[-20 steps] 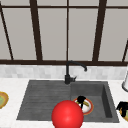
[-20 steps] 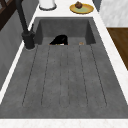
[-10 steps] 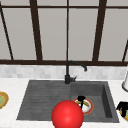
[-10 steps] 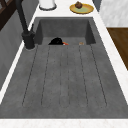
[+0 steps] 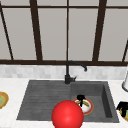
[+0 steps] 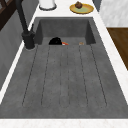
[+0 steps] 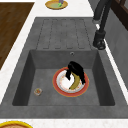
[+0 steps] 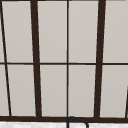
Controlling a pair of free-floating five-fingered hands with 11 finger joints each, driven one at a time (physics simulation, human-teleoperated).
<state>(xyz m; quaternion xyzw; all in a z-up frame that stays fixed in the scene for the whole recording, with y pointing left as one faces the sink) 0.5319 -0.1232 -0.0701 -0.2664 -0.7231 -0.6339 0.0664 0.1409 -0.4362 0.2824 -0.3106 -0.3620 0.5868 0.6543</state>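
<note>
A red-rimmed white plate (image 7: 60, 86) lies on the floor of the sink basin (image 7: 27, 72). My left hand (image 7: 75, 69) is low over the plate's far side, its fingers curled round a curved yellow-green item (image 7: 75, 83) that rests on the plate. The front view shows the same hand (image 5: 80, 98) at the plate (image 5: 89, 108), and in the left side view this hand (image 6: 55, 41) sits just behind the basin's edge. My right hand (image 5: 122, 106) hangs at the far right over a yellow plate (image 5: 124, 114) on the counter.
A black tap (image 5: 68, 72) stands behind the sink, beside the ribbed drainboard (image 6: 65, 75). A small round bit (image 7: 38, 91) lies in the basin. A red ball (image 5: 67, 115) is at the front edge. Yellow plates (image 7: 56, 4) (image 6: 81, 8) and a white jar (image 6: 47, 3) stand on the counter.
The left hand has sunk a little lower into the basin towards the plate. The right hand has not moved.
</note>
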